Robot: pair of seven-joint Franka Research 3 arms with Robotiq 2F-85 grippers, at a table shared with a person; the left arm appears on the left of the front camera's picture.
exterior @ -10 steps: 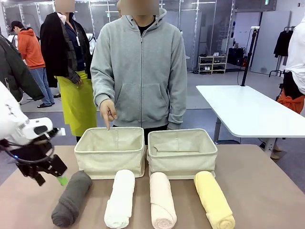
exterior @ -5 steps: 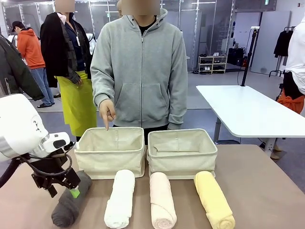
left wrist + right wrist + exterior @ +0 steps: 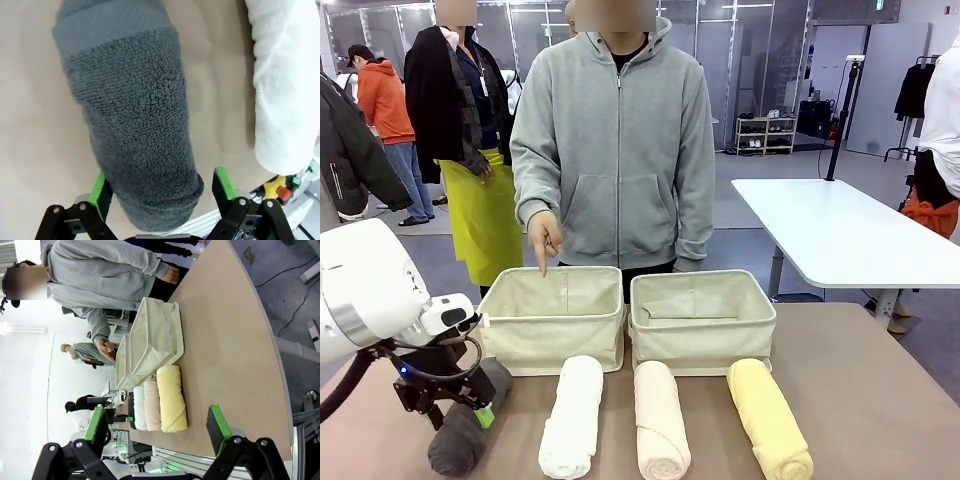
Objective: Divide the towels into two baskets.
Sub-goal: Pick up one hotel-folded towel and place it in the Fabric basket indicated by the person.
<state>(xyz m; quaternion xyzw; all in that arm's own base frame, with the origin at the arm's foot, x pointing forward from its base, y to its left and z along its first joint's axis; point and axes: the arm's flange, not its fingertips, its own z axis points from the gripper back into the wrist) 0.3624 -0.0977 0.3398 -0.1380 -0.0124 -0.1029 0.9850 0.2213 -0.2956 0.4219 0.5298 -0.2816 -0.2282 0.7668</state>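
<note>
Left tool [image 3: 472, 413] is low over the worktop [image 3: 880, 400] at the robot's left, jaws spread wide; it straddles the dark grey towel [image 3: 458, 442], one green pad [image 3: 100, 189] on each side of the roll near one end; in the left wrist view there's a sliver of daylight between the roll and one pad, and the other pad sits right against the terry or just beside it, hard to call; no squeeze on the cloth, so the tool reads as open, not gripping.

The grey roll lies flat on the worktop, leftmost of a row of four; next to it the white towel [image 3: 572, 415], then the pale peach towel [image 3: 660, 420], then the yellow towel [image 3: 770, 418]; all four lie lengthwise toward the robot, near one another but apart, all outside the bins.

Just behind the row stand the two cream canvas baskets, left basket [image 3: 550, 338] and right basket [image 3: 700, 345], side by side with walls just about meeting.

Across the worktop a person in a grey hoodie; the person's hand [image 3: 546, 238] hangs over the far rim of the left basket, index finger aimed down at it.

Right tool [image 3: 157, 422] is held high off to the side, green pads far apart, nothing between them; open and holding nothing; beyond it, well off, the towels and baskets.
</note>
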